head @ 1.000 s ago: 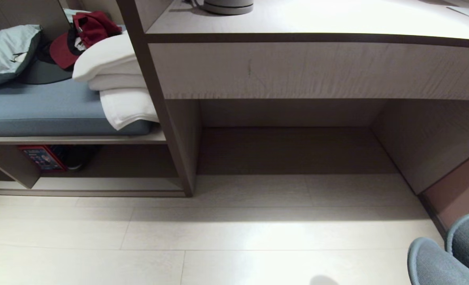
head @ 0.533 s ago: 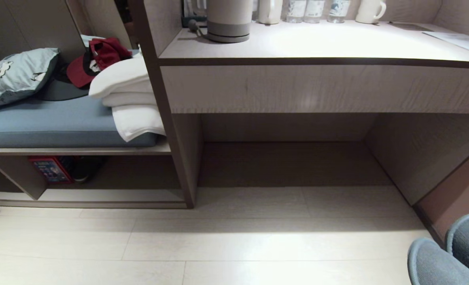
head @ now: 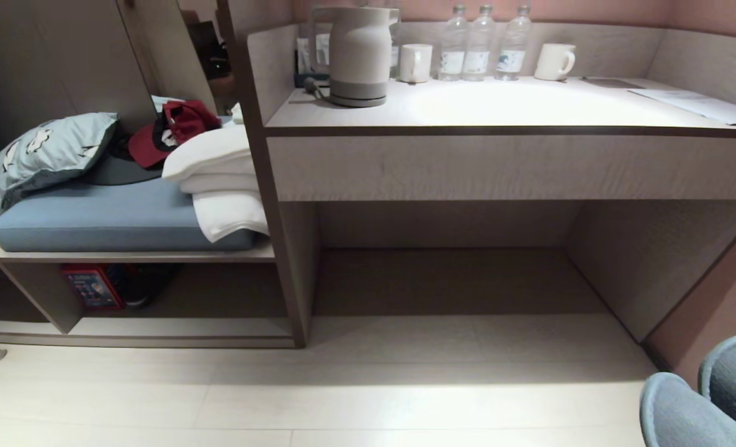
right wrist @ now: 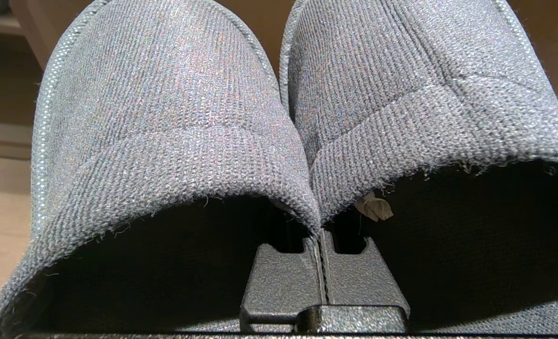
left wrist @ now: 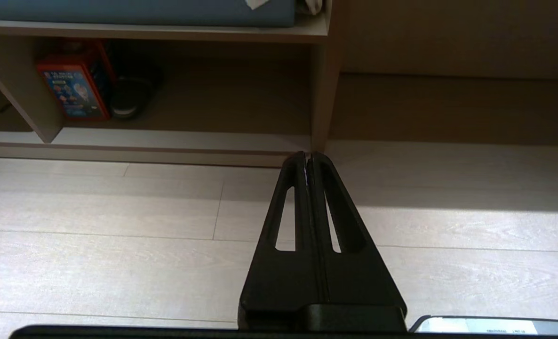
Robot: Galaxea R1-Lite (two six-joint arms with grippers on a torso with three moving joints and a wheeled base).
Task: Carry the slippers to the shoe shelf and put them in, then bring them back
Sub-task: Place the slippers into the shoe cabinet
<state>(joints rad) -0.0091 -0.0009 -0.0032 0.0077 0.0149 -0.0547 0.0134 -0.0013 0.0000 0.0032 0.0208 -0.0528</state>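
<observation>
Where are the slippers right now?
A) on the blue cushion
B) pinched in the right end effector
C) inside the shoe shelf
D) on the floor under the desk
B: the right wrist view shows the right end effector shut on the inner edges of both grey slippers.

The slippers (head: 709, 397) are running off the head view's lower right corner with only their grey toes showing, their bands are hiding the right gripper's fingertips, and a dark shoe (left wrist: 131, 96) is sitting half lost in shadow inside the shoe shelf (head: 175, 328).
</observation>
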